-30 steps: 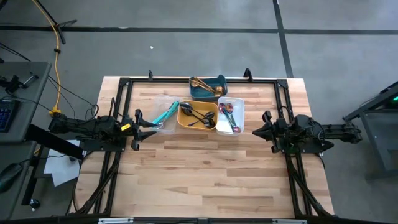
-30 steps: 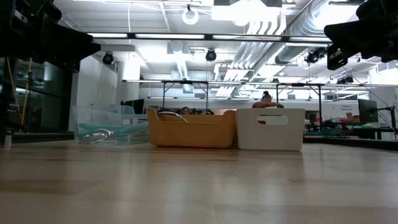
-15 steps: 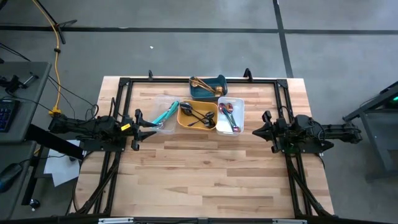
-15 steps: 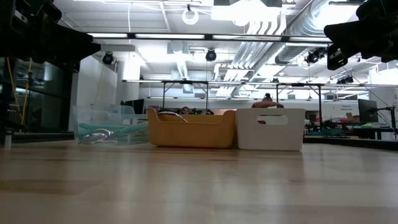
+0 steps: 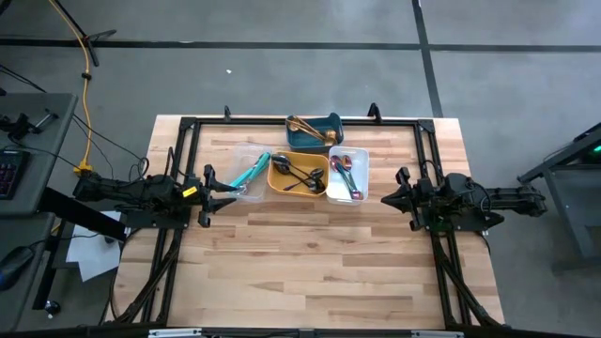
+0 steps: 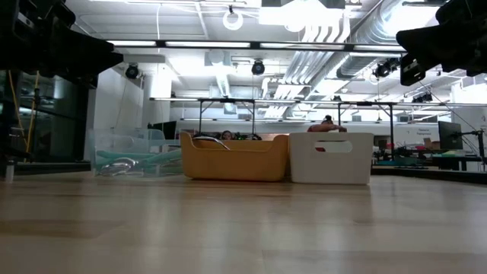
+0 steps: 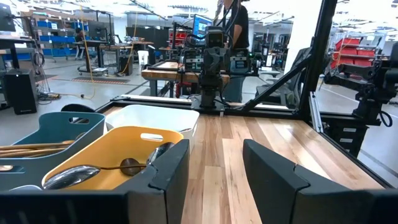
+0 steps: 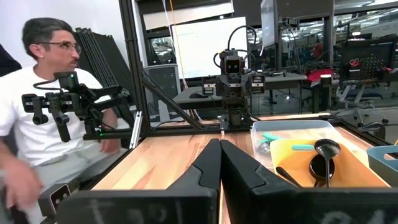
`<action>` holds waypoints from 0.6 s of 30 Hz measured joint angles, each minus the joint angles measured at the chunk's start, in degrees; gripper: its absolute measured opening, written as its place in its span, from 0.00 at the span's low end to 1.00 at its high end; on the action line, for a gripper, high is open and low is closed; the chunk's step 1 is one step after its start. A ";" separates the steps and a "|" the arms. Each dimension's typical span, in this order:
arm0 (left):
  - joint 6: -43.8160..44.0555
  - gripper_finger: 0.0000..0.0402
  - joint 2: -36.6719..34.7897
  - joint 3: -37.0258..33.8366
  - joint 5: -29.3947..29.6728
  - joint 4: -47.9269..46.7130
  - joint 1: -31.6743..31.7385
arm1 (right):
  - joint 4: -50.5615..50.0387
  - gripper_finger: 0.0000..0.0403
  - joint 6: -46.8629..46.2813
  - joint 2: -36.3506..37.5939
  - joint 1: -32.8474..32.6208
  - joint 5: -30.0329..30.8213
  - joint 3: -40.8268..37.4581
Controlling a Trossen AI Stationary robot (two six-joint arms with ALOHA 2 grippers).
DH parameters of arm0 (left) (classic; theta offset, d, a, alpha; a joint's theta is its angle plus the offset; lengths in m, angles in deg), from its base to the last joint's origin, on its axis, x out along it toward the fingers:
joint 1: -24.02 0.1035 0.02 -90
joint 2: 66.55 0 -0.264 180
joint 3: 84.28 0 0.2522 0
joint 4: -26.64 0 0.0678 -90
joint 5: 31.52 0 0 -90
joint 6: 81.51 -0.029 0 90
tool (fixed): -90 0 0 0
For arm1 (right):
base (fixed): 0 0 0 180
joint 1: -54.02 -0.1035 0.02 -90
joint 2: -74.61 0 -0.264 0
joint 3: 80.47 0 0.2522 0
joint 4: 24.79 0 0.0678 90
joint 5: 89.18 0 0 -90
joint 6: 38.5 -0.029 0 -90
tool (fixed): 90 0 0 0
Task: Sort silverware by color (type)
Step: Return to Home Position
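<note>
High view: nothing has moved since a second ago. Left gripper (image 5: 228,192) at wooden table's (image 5: 310,272) left, right gripper (image 5: 387,197) at its right; slim mixed-colour silverware (image 5: 296,176) sorted in four plastic bins (image 5: 299,192), far centre. Left wrist view: fingers (image 7: 168,174) parted. Right wrist view: fingers (image 8: 205,171) pressed together. Low view: opaque walls hide most utensils.

Robotics lab, exposed ceiling ducts (image 6: 342,53), grey concrete floor (image 5: 282,75), workbench (image 7: 166,70) with monitor (image 7: 202,26) behind

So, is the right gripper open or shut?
Shut: the right gripper has its two fingers pressed together, no gap, nothing held, in its wrist view.
</note>
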State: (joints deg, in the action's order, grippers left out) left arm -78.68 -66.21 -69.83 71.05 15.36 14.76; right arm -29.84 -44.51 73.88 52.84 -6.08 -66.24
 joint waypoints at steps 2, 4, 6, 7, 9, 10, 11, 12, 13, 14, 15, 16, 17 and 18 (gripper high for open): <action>-0.01 0.36 0.01 0.00 0.00 0.00 0.00 | 0.00 0.00 -0.01 0.00 -0.01 0.01 0.00; -0.01 0.36 0.01 0.00 0.00 0.00 0.00 | 0.00 0.00 0.01 0.00 0.01 0.02 0.00; -0.02 0.36 0.00 0.00 0.00 0.00 -0.02 | 0.00 0.00 0.00 0.00 -0.01 0.04 0.00; -0.02 0.36 0.02 0.00 0.00 0.00 0.00 | 0.00 0.00 -0.02 0.00 -0.01 0.06 0.00; -0.02 0.36 0.00 0.00 0.00 0.00 0.00 | 0.00 0.00 -0.01 0.00 0.00 0.37 0.00; -0.01 0.36 0.00 0.00 0.00 0.00 -0.01 | 0.00 0.00 0.00 0.00 0.01 0.37 0.00; -0.01 0.36 0.01 0.00 0.00 0.00 -0.01 | 0.00 0.00 0.01 -0.02 -0.01 0.37 0.00; -0.02 0.36 0.02 0.00 0.00 0.00 0.00 | 0.00 0.00 -0.02 0.00 -0.01 0.35 0.00; 0.00 0.36 0.02 0.00 0.00 0.00 0.00 | 0.00 0.00 0.01 0.00 0.01 0.35 0.00; -0.02 0.36 0.02 0.00 0.00 0.00 0.00 | 0.00 0.00 -0.01 0.00 -0.01 0.35 0.00; -0.02 0.36 0.02 0.00 0.00 0.00 -0.02 | 0.00 0.00 0.01 -0.02 -0.01 0.33 0.00; -0.02 0.36 0.00 0.00 0.00 0.00 -0.02 | 0.00 0.00 0.01 0.00 -0.01 0.33 0.00; -0.01 0.36 0.02 0.00 0.00 0.00 0.00 | 0.00 0.00 -0.01 0.00 0.00 0.31 0.00; -0.02 0.36 0.02 0.00 0.00 0.00 0.00 | 0.00 0.00 0.00 0.00 0.00 0.30 0.00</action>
State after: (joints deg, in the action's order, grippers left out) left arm -78.70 -66.19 -69.83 71.06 15.36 14.76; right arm -29.84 -44.51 73.88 52.83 -5.78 -66.24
